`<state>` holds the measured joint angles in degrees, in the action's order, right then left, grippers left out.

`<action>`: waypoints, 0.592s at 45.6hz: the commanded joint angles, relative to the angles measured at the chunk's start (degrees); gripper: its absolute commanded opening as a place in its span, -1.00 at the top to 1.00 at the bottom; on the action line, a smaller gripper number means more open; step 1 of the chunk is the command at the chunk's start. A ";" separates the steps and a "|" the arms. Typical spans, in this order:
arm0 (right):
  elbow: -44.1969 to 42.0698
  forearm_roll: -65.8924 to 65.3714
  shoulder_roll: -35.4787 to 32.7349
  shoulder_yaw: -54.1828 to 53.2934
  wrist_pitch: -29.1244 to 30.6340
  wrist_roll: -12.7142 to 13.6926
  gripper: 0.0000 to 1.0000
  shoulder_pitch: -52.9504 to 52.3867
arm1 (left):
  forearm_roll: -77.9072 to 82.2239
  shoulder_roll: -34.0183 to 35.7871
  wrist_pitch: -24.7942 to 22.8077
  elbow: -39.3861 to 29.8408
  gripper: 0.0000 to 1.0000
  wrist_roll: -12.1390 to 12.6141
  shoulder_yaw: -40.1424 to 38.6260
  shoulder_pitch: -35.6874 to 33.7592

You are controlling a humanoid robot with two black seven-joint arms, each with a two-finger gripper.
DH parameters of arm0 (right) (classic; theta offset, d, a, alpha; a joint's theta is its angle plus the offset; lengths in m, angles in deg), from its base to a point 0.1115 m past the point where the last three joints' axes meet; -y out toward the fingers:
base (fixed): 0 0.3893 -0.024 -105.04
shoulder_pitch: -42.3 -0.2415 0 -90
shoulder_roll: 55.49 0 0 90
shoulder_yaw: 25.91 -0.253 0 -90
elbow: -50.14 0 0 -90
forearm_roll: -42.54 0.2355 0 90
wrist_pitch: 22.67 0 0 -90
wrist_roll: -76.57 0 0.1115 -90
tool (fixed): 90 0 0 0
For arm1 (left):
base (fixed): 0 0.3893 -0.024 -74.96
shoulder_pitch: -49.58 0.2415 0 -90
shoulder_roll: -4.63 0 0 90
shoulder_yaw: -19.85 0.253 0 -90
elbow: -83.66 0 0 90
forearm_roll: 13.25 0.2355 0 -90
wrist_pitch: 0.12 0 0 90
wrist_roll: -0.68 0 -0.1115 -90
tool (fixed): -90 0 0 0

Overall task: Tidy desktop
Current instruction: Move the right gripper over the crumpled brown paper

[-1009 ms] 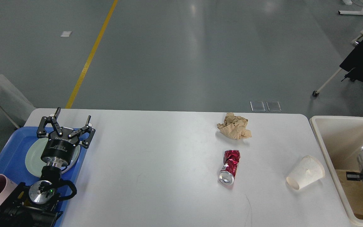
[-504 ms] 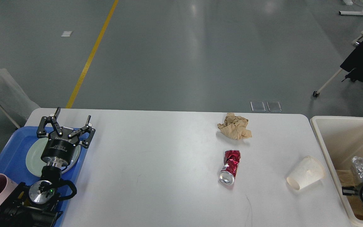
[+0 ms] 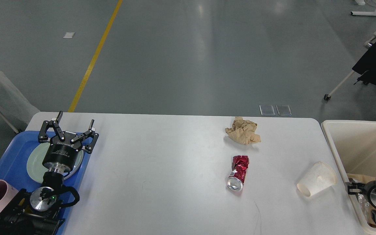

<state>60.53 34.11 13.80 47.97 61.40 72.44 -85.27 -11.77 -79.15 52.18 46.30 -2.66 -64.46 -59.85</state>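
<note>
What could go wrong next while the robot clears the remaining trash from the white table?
The paper cup lies on its side near the desktop edge by the cream bin; a nudge could roll it off. The crushed red can also lies sideways and may slip from the jaws. The crumpled brown paper sits farthest, so reaching could brush the can.

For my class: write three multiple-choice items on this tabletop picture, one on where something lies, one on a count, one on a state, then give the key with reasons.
1. Where does the crushed red can lie?
A. on the blue tray
B. in the cream bin
C. on the white desktop, nearer than the crumpled brown paper

2. How many loose pieces of litter lie on the desktop?
A. one
B. three
C. five

3. How is the paper cup lying?
A. upright
B. on its side
C. stacked in another cup

Key: C, the can lies on the desktop below the paper; B, paper, can and cup; B, its open mouth faces sideways.
</note>
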 commanded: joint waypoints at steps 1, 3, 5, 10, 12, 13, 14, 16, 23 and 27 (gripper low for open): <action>1.56 -0.36 -0.39 -0.93 3.11 0.35 -1.00 -4.43 | 0.01 0.02 -0.01 0.01 -0.93 0.00 -0.06 -0.09; 2.70 -0.45 -0.91 -0.93 4.69 0.35 -1.00 -6.54 | 0.01 0.02 0.00 0.01 -0.93 0.00 -0.06 0.00; 3.67 -0.54 -1.88 -0.93 5.92 0.43 -1.00 -8.47 | -0.07 0.02 -0.01 0.01 -0.93 0.00 0.03 -0.09; 7.62 -0.71 -3.46 -0.85 9.97 0.61 -1.00 -14.80 | -0.07 -0.07 0.00 -0.08 -0.93 0.00 -0.06 -0.09; 10.16 -0.71 -4.43 -0.58 11.64 0.70 -1.00 -18.22 | 0.01 0.02 0.08 -0.08 -0.93 0.00 0.03 -0.09; 11.74 -0.71 -4.87 -0.41 12.43 0.70 -1.00 -19.89 | 0.01 -0.07 0.00 0.01 -0.93 0.00 0.03 -0.09; 13.33 -0.80 -5.22 -0.14 13.31 0.70 -1.00 -21.74 | -0.07 -0.07 -0.01 0.01 -0.93 0.00 0.03 -0.09; 17.19 -1.58 -5.66 0.38 14.89 0.70 -1.00 -25.86 | 0.01 0.02 0.08 0.01 -0.93 0.00 0.03 -0.09; 31.86 -9.41 -5.49 2.14 17.88 2.01 -1.00 -41.34 | -0.07 -0.07 0.08 -0.08 -0.93 0.00 0.03 -0.09; 40.48 -10.64 -4.53 2.32 20.25 3.68 -1.00 -49.60 | 0.01 -0.07 -0.01 0.01 -0.93 0.00 0.03 -0.09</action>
<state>91.37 25.57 8.25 49.86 79.15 74.45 -125.53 -11.80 -79.19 52.24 46.28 -2.66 -64.46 -59.94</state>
